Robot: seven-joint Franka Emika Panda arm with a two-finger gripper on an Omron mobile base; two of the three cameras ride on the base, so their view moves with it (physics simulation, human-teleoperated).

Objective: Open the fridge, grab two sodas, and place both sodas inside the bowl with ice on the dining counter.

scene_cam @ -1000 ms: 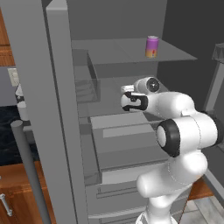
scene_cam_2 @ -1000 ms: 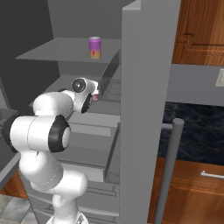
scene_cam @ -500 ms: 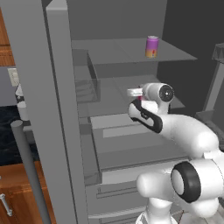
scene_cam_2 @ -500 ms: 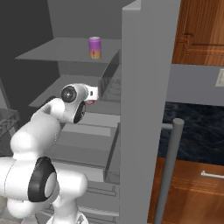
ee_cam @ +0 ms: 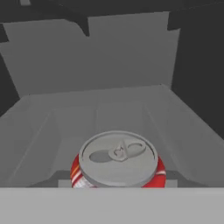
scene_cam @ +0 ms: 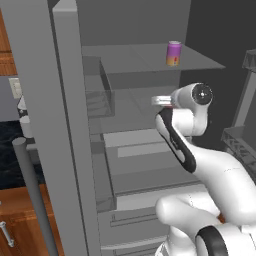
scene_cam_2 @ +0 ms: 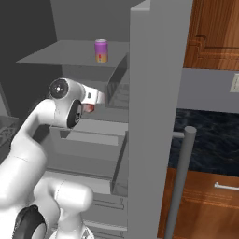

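Hand view: red soda (ee_cam: 117, 164) seen top-on, silver lid and pull tab facing the camera; lower body hidden by the gripper's pale grey bar. Fingers hidden here, so their spread can't be told. Right base view: a sliver of red (scene_cam_2: 88, 107) shows at the hand, inside the open fridge (scene_cam_2: 154, 93). Purple-magenta soda (scene_cam: 173, 53) stands upright on the upper shelf (scene_cam: 145, 59), long axis vertical. Sodas counted: two, one red, one purple.

Colours in front of my pincer

Below my hand sits a small red can (ee_cam: 117, 164) with white flecks and a silver-grey top; on the plain grey steel fridge's (scene_cam: 65, 125) upper shelf stands a purple-magenta can (scene_cam: 173, 53) fading to orange-yellow below.
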